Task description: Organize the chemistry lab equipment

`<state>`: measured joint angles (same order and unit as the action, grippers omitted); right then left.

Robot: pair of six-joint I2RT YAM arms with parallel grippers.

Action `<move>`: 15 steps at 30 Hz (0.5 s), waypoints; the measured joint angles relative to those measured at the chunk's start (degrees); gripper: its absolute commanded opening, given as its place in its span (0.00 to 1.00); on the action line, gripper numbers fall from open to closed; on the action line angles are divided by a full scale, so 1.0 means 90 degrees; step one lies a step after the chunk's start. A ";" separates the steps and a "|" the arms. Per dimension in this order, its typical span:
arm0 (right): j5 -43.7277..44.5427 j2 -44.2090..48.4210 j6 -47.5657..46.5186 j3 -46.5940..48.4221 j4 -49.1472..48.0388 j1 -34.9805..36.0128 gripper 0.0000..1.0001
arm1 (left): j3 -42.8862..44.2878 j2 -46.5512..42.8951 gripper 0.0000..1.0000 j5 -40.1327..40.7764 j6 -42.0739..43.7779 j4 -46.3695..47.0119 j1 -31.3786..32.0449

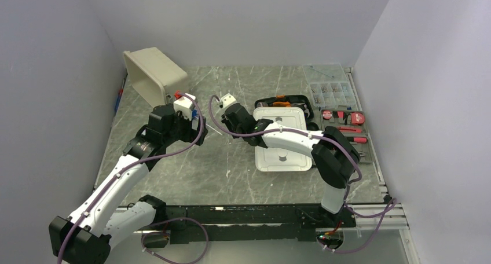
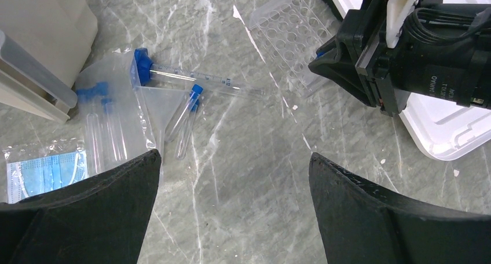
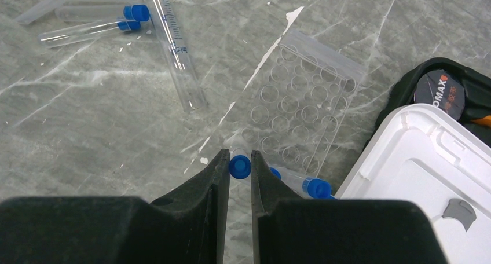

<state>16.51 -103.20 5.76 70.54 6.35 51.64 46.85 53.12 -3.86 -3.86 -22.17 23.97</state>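
My right gripper (image 3: 239, 167) is shut on a blue-capped clear tube (image 3: 239, 165), held at the near edge of the flat clear perforated rack (image 3: 301, 105). Another blue-capped tube (image 3: 312, 187) lies beside its right finger. A long graduated clear tube (image 3: 172, 44) and two blue-capped tubes (image 3: 95, 31) lie to the left. My left gripper (image 2: 231, 160) is open and empty above bare table. In its view lie the graduated tube with its blue cap (image 2: 191, 76), a capped tube (image 2: 188, 116), a clear bag of capped tubes (image 2: 104, 125) and the rack (image 2: 292, 38).
A beige bin (image 1: 153, 73) lies tipped at the back left. A white lid (image 1: 282, 142) lies on the black tool case (image 1: 286, 102). A clear compartmented parts box (image 1: 331, 87) and red tools sit at the right. A bagged blue mask (image 2: 46, 171) lies near the left.
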 measured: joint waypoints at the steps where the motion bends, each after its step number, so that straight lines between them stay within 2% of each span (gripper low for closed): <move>1: -0.0002 -0.0005 0.0005 -0.0002 0.0000 0.0000 0.09 | 0.0000 0.0000 0.99 -0.0002 0.0002 0.0000 0.0000; 8: 0.0022 -0.0068 0.0051 -0.0051 -0.0087 0.0000 0.09 | 0.0000 0.0002 0.99 -0.0041 0.0005 0.0000 0.0000; 15: 0.0066 -0.0095 0.0100 -0.0148 -0.0153 0.0000 0.13 | 0.0000 0.0002 0.99 -0.0046 0.0007 0.0000 0.0000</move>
<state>17.10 -104.05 6.66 69.21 4.97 51.64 46.85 53.15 -4.27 -3.79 -22.17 23.97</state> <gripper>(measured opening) 0.185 0.994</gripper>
